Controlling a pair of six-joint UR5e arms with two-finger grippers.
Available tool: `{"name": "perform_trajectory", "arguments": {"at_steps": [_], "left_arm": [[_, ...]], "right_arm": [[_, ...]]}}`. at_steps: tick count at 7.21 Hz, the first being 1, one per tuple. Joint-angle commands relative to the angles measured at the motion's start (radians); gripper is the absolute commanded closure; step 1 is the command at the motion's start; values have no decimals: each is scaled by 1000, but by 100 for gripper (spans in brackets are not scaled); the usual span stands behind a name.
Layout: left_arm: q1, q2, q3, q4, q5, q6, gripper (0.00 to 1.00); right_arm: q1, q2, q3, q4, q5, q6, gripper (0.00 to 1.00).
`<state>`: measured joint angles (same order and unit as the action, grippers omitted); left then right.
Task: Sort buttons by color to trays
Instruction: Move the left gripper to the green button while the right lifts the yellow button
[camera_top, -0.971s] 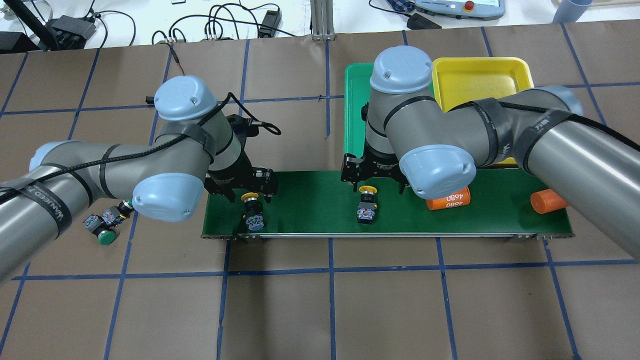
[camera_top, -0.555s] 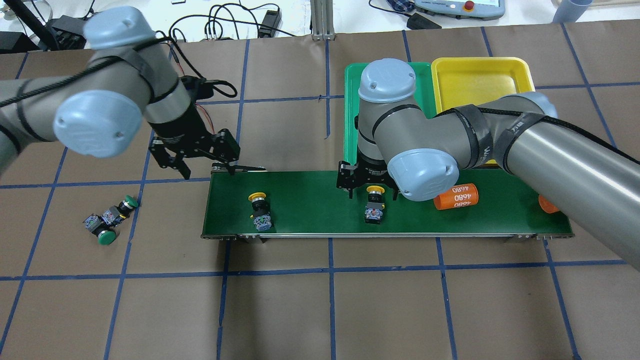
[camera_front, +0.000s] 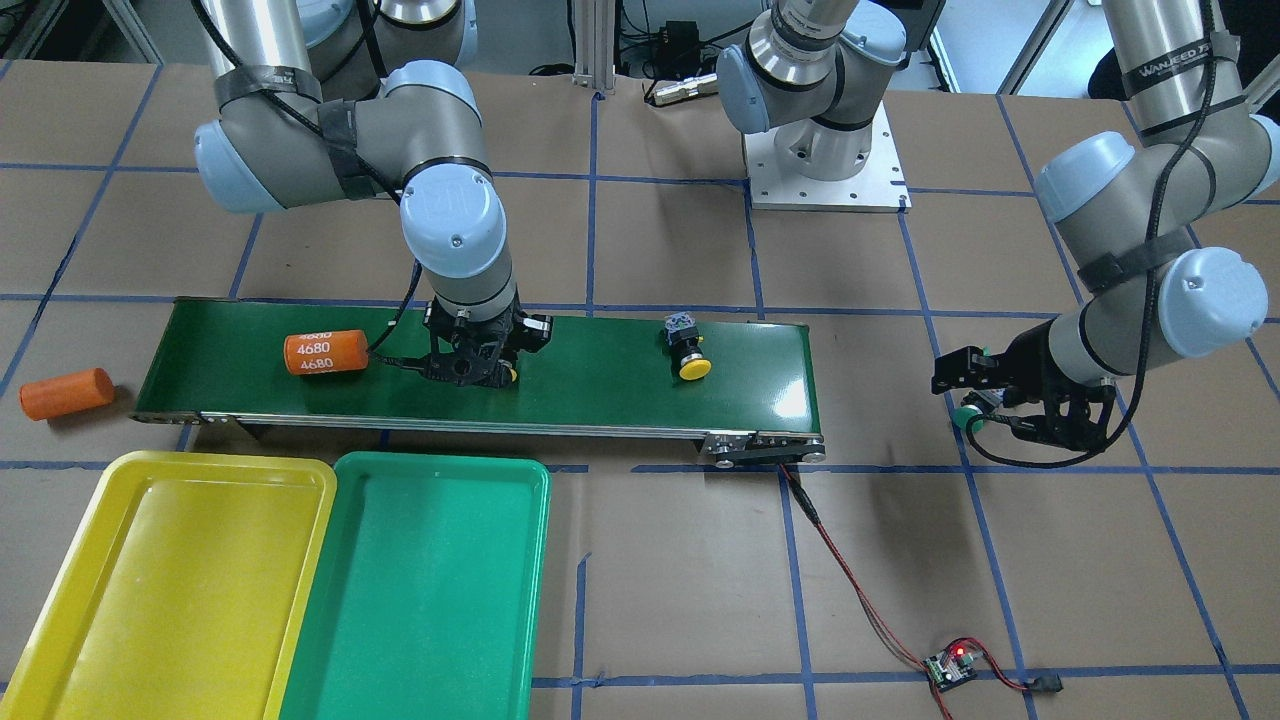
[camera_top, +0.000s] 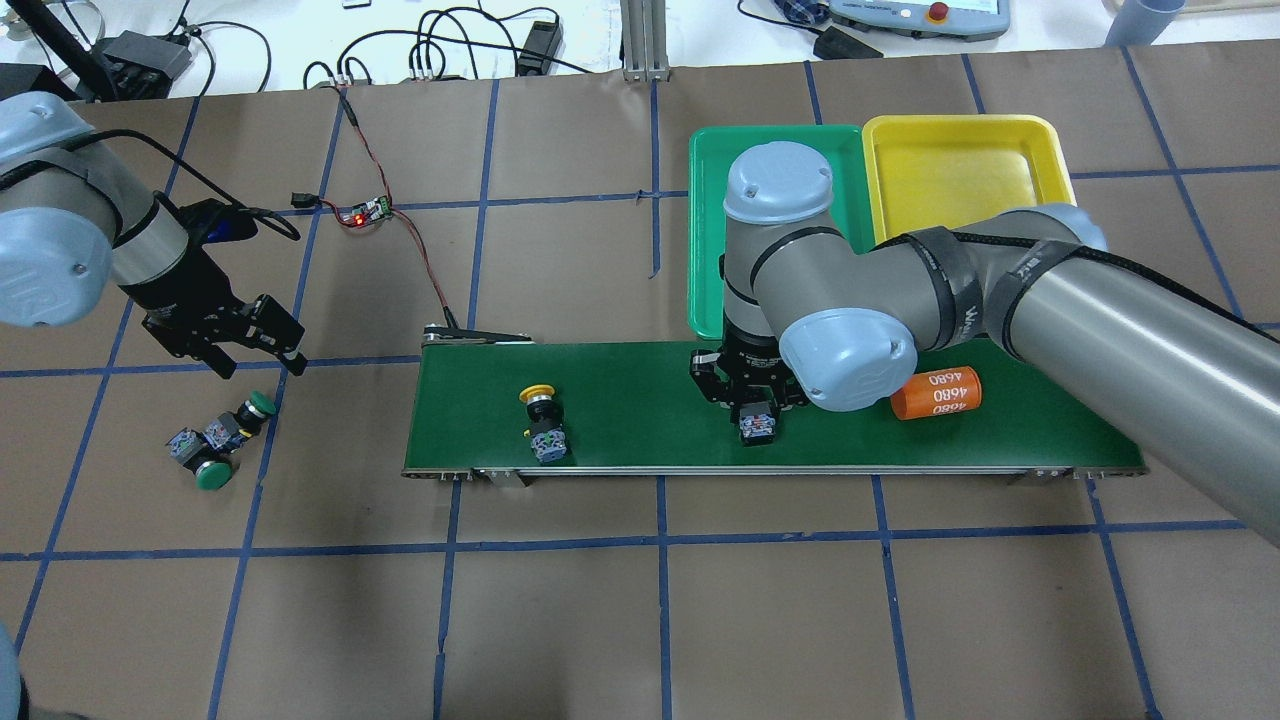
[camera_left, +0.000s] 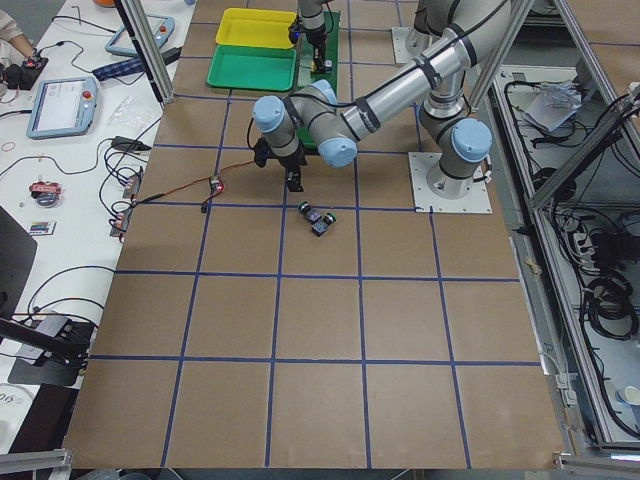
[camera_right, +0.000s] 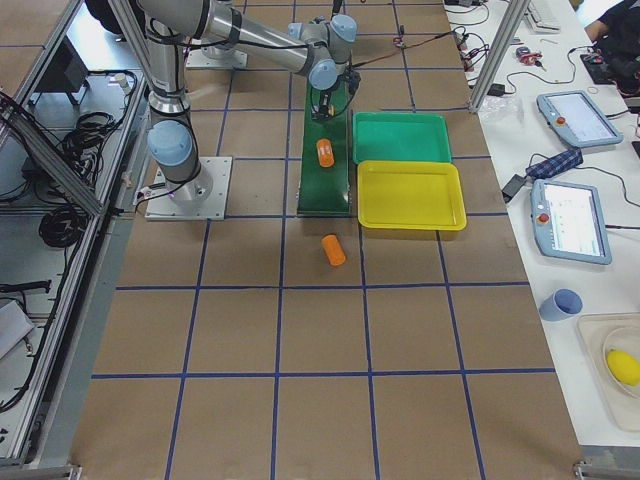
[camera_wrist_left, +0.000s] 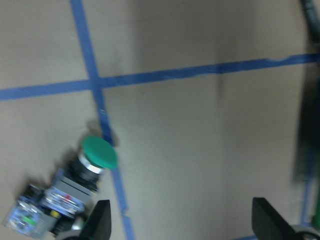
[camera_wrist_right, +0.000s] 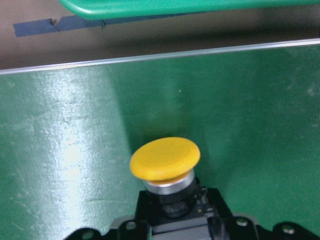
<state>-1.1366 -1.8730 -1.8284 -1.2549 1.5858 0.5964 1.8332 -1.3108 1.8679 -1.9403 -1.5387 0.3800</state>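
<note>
On the green belt a yellow button (camera_wrist_right: 165, 159) lies between the fingers of my right gripper (camera_top: 752, 400), which is lowered over it and shut on its black body (camera_top: 757, 428). Further left on the belt lies another yellow button (camera_top: 545, 415) (camera_front: 688, 355). Two green buttons (camera_top: 222, 432) (camera_left: 318, 218) lie together on the brown table, left of the belt. Just behind them hovers my left gripper (camera_top: 250, 350), open and empty; one green cap (camera_wrist_left: 98, 152) shows beside its left fingertip (camera_wrist_left: 100, 220). The green tray (camera_top: 708, 230) and the yellow tray (camera_top: 960, 160) stand side by side behind the belt.
An orange cylinder marked 4680 (camera_top: 937, 392) lies on the belt (camera_top: 620, 390) right of my right gripper. Another orange cylinder (camera_front: 67, 393) lies on the table off the belt's end. A red-black wire with a small board (camera_top: 368, 210) runs to the belt's left end.
My left arm swung left, away from the belt, to the green buttons. My right gripper dropped over its yellow button and closed. The free yellow button and marked cylinder drifted right on the belt.
</note>
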Motion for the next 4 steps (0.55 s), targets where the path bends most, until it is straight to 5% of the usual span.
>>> {"name": "perform_trajectory", "arguments": {"at_steps": [1, 4], "left_arm": [[44, -70, 9, 78, 29, 94, 0], [57, -123, -11, 183, 33, 265, 0]], "right_arm": [[-31, -65, -35, 15, -8, 2, 100], [-219, -53, -154, 43, -6, -79, 100]]}}
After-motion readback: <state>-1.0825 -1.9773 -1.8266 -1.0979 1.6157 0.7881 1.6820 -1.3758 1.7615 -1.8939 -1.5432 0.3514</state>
